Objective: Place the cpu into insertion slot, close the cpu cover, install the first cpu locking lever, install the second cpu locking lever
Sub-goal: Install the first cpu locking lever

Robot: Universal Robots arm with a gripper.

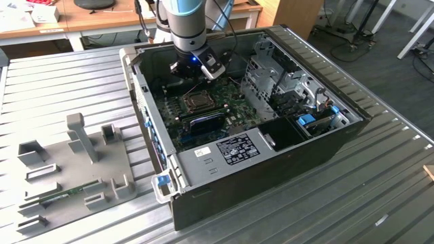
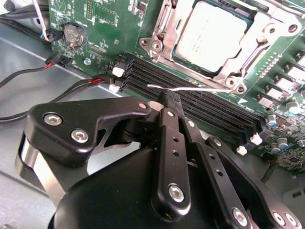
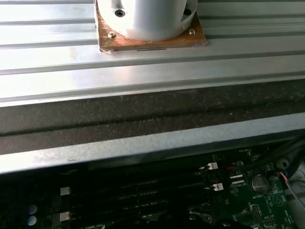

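**Tool (image 2: 169,101) at locking lever (image 2: 200,88), cpu (image 2: 214,36) seated**

From my remote station, the tool looks pinched together, its tip just beside the thin silvery lever lying across the memory slots (image 2: 205,109). I cannot tell whether it actually grips the rod. The cpu sits in the insertion slot (image 2: 155,47) on the green motherboard (image 2: 105,28), with the cpu cover (image 2: 252,47) lowered around it. I judge placing and covering done, and only the lever at the tool not yet latched.
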